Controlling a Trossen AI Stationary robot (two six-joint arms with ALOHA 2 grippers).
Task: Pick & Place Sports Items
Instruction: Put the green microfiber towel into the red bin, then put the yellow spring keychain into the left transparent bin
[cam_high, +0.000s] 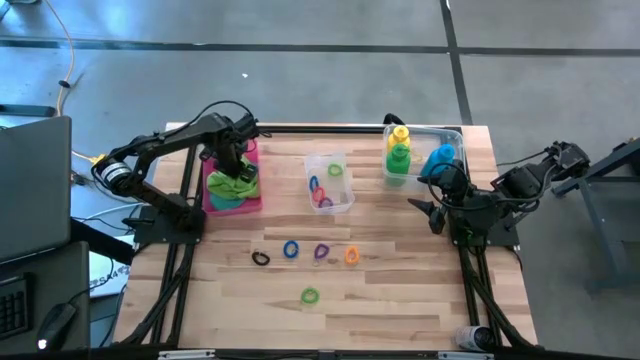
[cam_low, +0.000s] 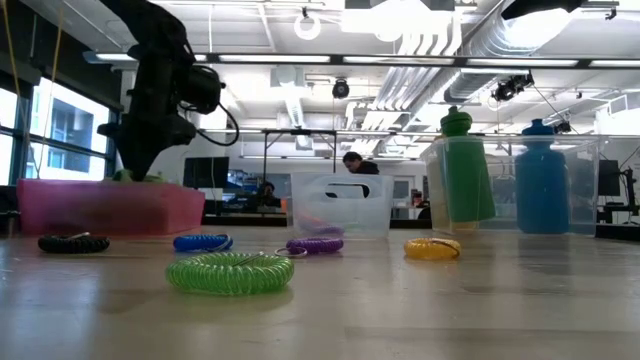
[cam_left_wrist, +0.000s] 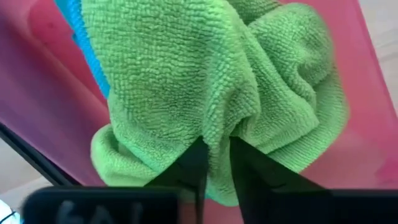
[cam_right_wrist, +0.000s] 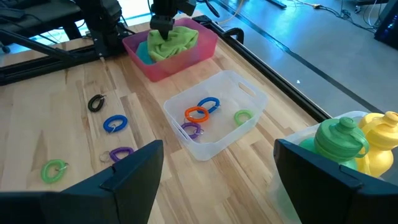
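My left hand (cam_left_wrist: 214, 163), at ten o'clock on the desk (cam_high: 400, 300), pinches the lime green towel (cam_left_wrist: 211, 81) over the pink tray (cam_high: 215, 200), apparently to stack it; right hand (cam_right_wrist: 217, 165) waits agape.

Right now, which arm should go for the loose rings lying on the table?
Probably the right. The right gripper is open and empty above the table near the bottle bin, while the left gripper is pinching the lime green towel in the pink tray.

Left gripper (cam_left_wrist: 216, 163) is right down on the lime green towel (cam_left_wrist: 211, 93), its 2 dark fingers (cam_left_wrist: 189, 165) pinching a fold. A strip of teal towel (cam_left_wrist: 84, 46) peeks out alongside, all inside the pink tray (cam_left_wrist: 43, 118).
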